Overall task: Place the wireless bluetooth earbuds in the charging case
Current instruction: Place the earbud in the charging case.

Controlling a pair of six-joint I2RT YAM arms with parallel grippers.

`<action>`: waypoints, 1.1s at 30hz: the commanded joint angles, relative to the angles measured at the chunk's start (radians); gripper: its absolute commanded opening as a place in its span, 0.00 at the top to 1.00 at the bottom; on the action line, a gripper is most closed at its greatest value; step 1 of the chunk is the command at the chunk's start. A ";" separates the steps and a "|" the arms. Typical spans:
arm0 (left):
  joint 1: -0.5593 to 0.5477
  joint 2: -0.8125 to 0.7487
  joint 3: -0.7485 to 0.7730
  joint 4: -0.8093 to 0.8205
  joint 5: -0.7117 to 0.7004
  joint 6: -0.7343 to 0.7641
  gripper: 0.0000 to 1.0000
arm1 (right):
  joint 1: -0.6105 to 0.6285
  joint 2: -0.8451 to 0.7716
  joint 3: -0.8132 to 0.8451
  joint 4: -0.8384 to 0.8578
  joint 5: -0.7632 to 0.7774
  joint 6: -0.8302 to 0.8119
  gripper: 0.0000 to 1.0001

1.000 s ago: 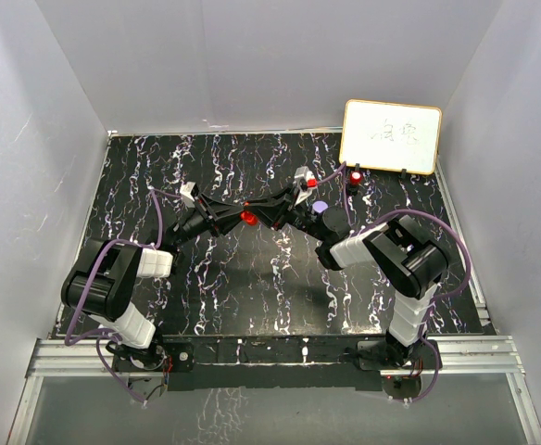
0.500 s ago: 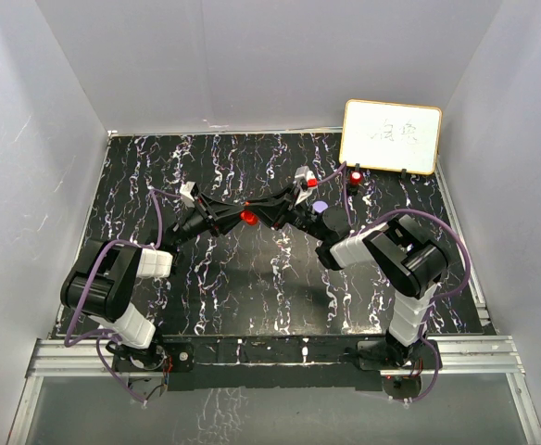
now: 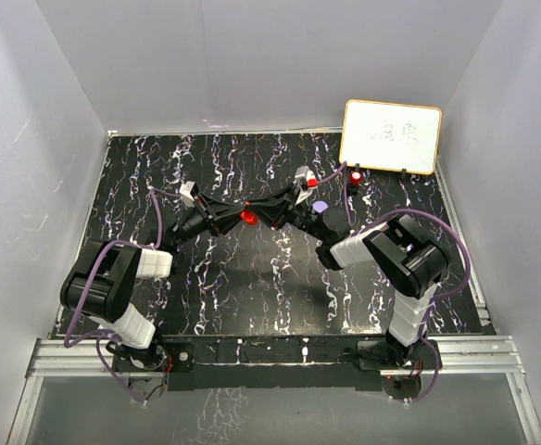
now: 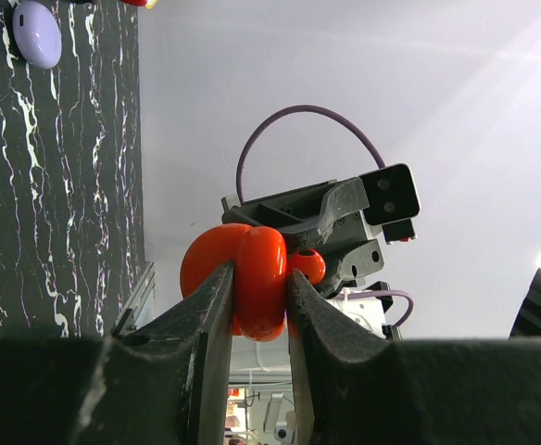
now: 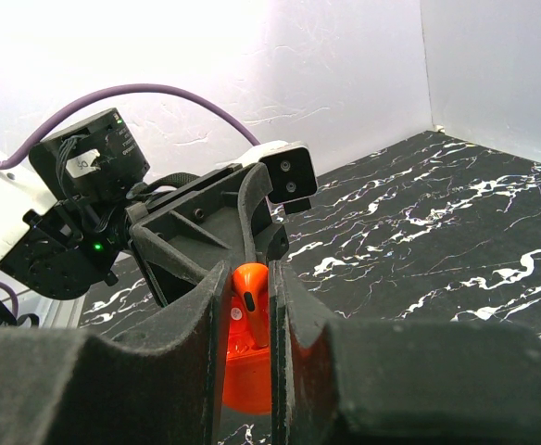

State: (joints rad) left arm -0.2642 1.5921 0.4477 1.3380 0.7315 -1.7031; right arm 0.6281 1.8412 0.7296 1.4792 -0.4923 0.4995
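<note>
Seating step: the red earbud (image 5: pixel 250 281) sat at the mouth of the red charging case (image 4: pixel 257 264).
Left gripper (image 4: pixel 257 283): clamped narrow on that case.
Right gripper (image 5: pixel 249 273): pinched the earbud, right against the case.
Care: it likely needed 1 straight, gentle push, with the case kept steady.

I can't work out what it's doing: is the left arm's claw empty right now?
No, the left gripper is closed on a round red case, pinched between its two dark pads.
</note>
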 commanded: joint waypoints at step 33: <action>-0.007 -0.041 0.011 0.160 -0.023 -0.040 1.00 | 0.018 0.003 0.002 0.339 0.016 -0.003 1.00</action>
State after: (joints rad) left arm -0.2649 1.5921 0.4477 1.3403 0.7177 -1.7145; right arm 0.6331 1.8412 0.7296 1.4799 -0.4789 0.4999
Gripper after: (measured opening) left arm 0.239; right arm 0.176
